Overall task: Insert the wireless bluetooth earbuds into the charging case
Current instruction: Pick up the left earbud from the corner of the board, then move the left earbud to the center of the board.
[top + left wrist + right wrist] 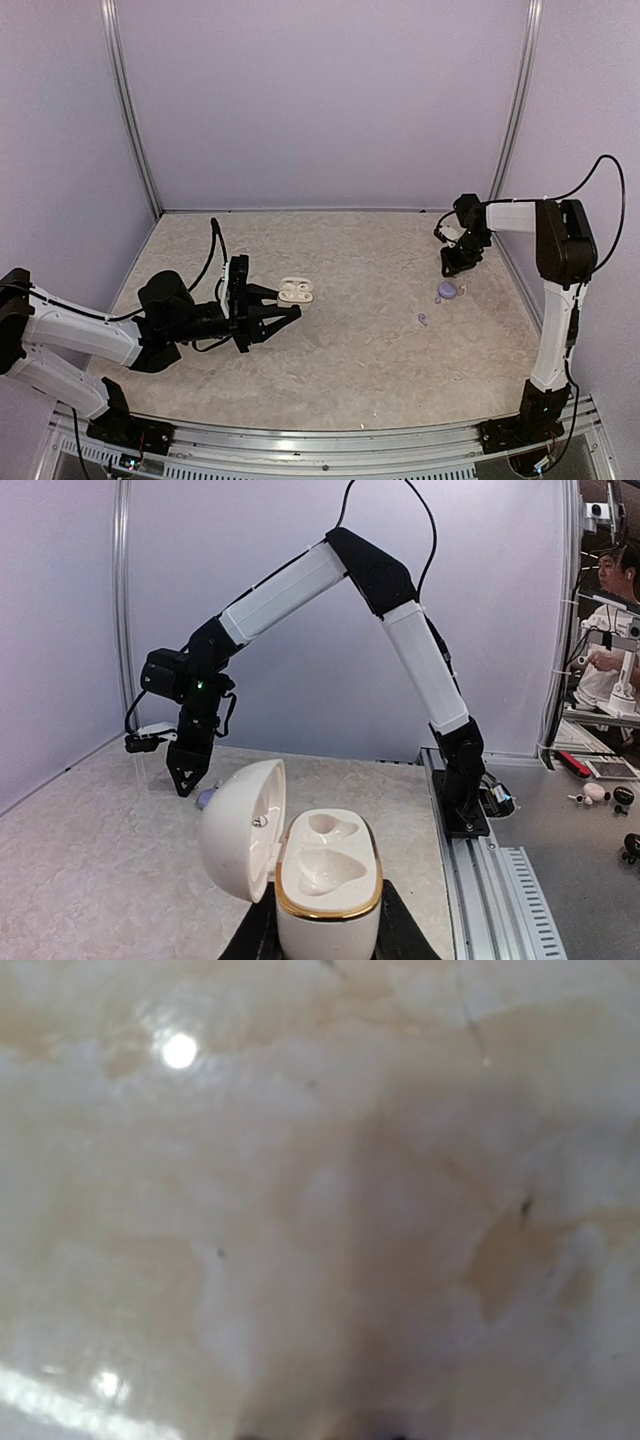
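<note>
My left gripper (283,308) is shut on the white charging case (295,291), held high over the table with its lid open. In the left wrist view the case (328,880) stands between my fingers; its gold-rimmed top shows two empty sockets, and the lid (240,830) hangs open to the left. A tiny lilac earbud (424,319) lies on the table right of centre. My right gripper (455,266) points down at the far right, just behind a round lilac piece (447,290). The right wrist view shows only blurred table surface.
The round lilac piece also shows in the left wrist view (205,798), behind the lid and beside my right gripper (188,775). Metal posts and pale walls enclose the marbled table (350,370). A rail (320,440) runs along the near edge.
</note>
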Robot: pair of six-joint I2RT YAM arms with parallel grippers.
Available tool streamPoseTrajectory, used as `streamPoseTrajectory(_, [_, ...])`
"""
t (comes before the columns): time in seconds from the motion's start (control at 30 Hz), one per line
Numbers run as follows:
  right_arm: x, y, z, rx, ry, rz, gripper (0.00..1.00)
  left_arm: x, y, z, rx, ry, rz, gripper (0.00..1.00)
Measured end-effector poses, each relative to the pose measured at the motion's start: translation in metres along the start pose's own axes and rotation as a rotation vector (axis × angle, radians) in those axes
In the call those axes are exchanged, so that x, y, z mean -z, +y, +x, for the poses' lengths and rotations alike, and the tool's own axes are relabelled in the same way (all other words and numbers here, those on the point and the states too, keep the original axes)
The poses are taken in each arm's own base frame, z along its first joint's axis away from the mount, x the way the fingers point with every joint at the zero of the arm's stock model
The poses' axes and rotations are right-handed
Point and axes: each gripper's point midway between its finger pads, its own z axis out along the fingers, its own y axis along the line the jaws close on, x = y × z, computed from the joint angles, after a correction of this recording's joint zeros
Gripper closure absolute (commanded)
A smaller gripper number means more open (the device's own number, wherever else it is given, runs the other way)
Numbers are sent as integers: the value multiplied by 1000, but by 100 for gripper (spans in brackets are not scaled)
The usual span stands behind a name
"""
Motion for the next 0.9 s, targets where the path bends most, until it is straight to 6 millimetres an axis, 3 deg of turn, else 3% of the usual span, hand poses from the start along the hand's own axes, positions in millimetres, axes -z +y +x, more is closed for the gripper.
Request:
streamPoseTrajectory(0.33, [-1, 4, 2, 5, 5, -19, 81, 1, 2, 0, -1, 0, -4, 96])
streamPoseTrajectory(0.5, [1, 21, -5, 33, -4, -52, 82, 1, 2, 0, 0, 0, -4, 96])
streamPoseTrajectory(0.6, [8, 51, -21, 92, -33, -84, 82, 1, 2, 0, 4, -1, -4, 96])
streamPoseTrajectory(0.8, [43, 140, -69, 259, -152, -173, 83, 6, 0, -3, 11, -11, -7, 96])
streamPoseTrajectory(0.9, [61, 176, -75, 322, -189, -215, 83, 10, -2, -8, 10, -26, -9, 96])
